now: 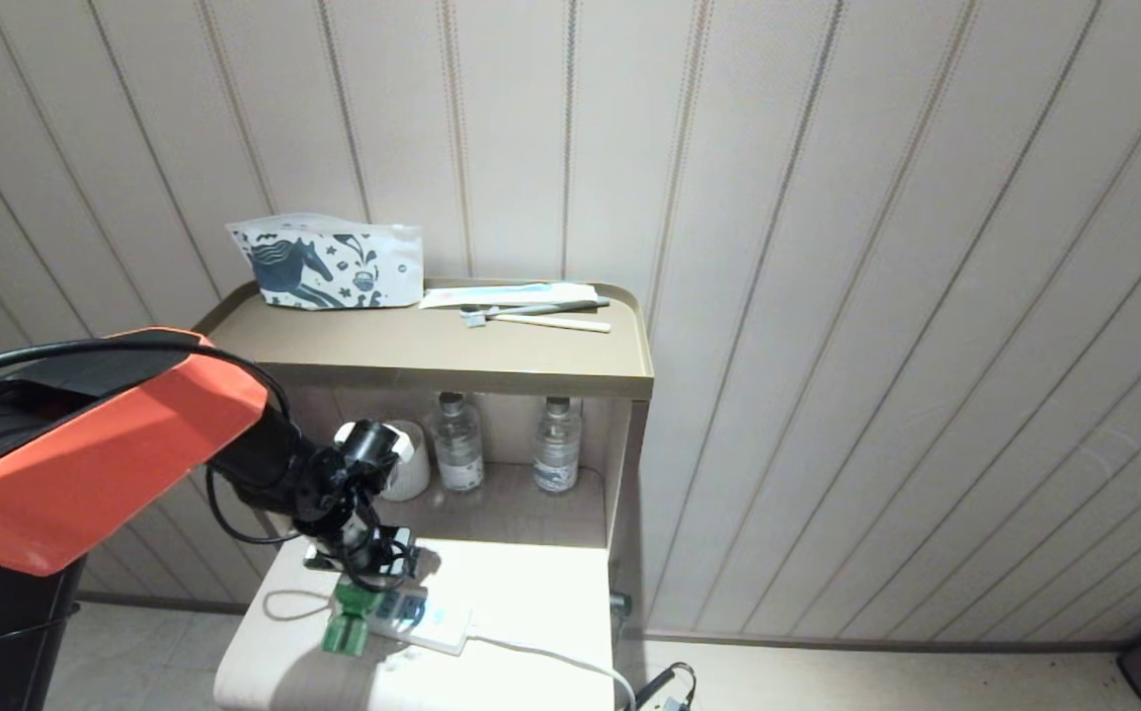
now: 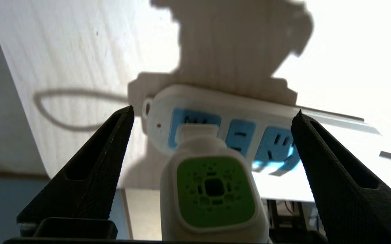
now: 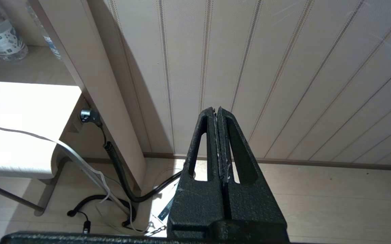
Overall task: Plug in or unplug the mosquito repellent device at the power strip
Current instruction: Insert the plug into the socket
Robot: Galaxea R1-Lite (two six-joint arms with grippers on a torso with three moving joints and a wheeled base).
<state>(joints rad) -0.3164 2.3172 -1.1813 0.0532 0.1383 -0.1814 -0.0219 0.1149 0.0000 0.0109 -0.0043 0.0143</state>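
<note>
The left gripper (image 2: 212, 115) hangs just above the low white table (image 1: 530, 592), jaws spread wide, gripping nothing. Between them the white-and-green mosquito repellent device (image 2: 212, 189) sits plugged into the white oblong power strip's (image 2: 249, 112) end socket. The right gripper (image 3: 219, 113), off beside the wall, has its jaws pressed together.

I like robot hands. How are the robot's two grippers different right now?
The left gripper is open wide, its fingers spread either side of the repellent device; the right gripper is shut tight on nothing. The left hangs over the power strip; the right points at the wall. Both have black, pointed fingers.
</note>
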